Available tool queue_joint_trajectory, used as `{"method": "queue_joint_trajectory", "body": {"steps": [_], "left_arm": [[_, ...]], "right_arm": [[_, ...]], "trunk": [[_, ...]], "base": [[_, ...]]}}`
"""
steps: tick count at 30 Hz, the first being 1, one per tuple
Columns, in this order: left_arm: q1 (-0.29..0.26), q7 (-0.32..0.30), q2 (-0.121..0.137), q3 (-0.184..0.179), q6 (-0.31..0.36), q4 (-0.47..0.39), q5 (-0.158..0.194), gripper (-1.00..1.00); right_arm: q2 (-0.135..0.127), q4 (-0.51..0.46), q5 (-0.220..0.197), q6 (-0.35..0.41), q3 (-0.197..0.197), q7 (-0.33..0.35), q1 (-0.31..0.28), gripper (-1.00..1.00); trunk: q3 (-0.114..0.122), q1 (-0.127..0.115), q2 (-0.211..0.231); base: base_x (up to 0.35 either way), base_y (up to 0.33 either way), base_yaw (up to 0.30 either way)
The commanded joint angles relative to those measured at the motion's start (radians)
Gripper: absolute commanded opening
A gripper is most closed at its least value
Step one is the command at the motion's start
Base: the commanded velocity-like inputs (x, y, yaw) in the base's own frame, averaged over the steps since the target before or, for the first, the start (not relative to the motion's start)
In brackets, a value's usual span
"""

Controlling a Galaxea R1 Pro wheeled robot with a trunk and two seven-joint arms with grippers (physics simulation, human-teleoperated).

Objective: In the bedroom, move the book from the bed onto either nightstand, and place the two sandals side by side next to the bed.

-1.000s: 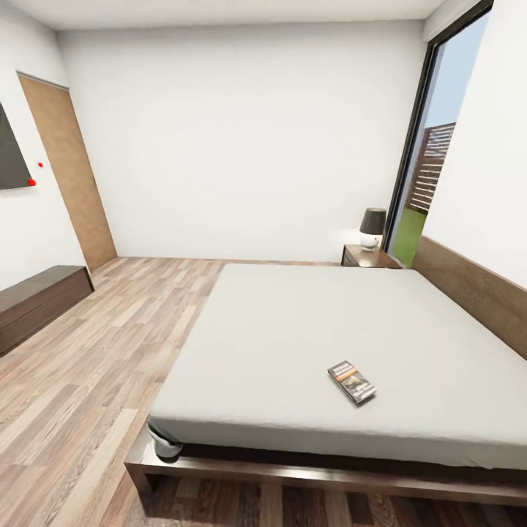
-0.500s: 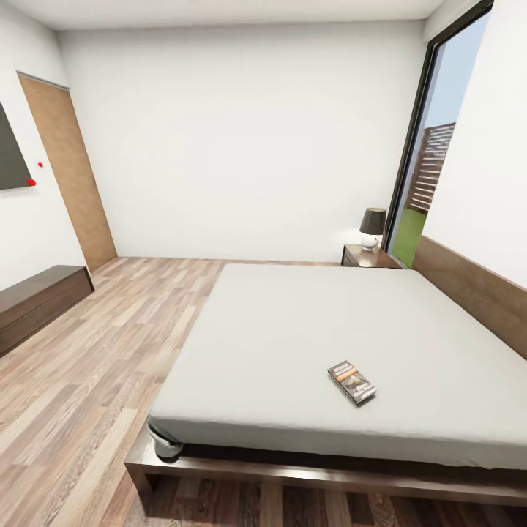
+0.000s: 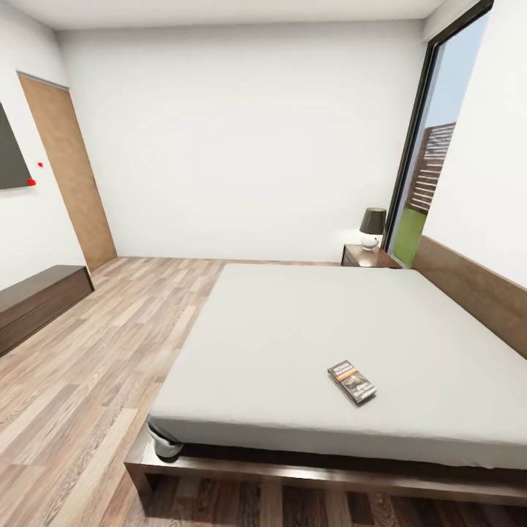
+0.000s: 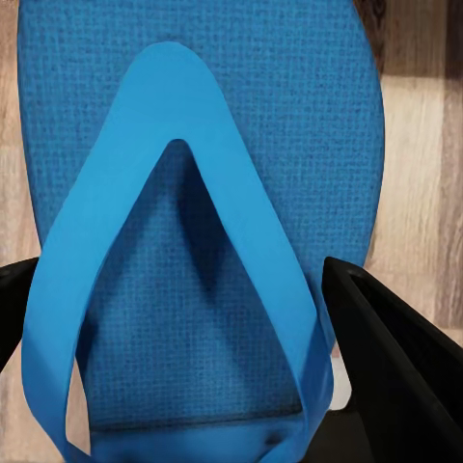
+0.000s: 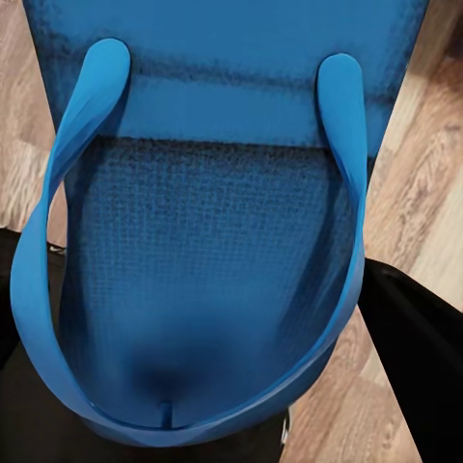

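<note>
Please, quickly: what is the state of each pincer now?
Left pincer: shut on a blue sandal.
Right pincer: shut on the other blue sandal.

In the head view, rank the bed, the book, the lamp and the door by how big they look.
1. bed
2. door
3. book
4. lamp

Lamp and book look close; the lamp stands farther away, so that order is unsure.

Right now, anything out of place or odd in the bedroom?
Only the book: it lies askew on the bed, near the side edge, far from the nightstand with the lamp. Each wrist view has a blue sandal between dark tool fingers, above wood floor. No visible damage.
</note>
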Motion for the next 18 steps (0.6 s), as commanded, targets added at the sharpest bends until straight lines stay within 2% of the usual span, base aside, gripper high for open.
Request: {"method": "queue_joint_trajectory", "body": {"steps": [1,18], "left_arm": [[-0.001,0.0,0.0,0.003,-0.004,0.001,-0.006,-1.0],[-0.001,0.0,0.0,0.002,-0.008,0.002,-0.007,-1.0]], "right_arm": [[0.0,-0.001,0.007,-0.001,0.002,0.002,0.0,-1.0],[0.0,-0.001,0.007,-0.001,0.002,0.002,0.0,-1.0]], "trunk": [[-0.004,0.004,-0.008],[-0.058,0.069,-0.127]], "base": [[0.0,0.0,0.0],[0.0,0.0,0.0]]}}
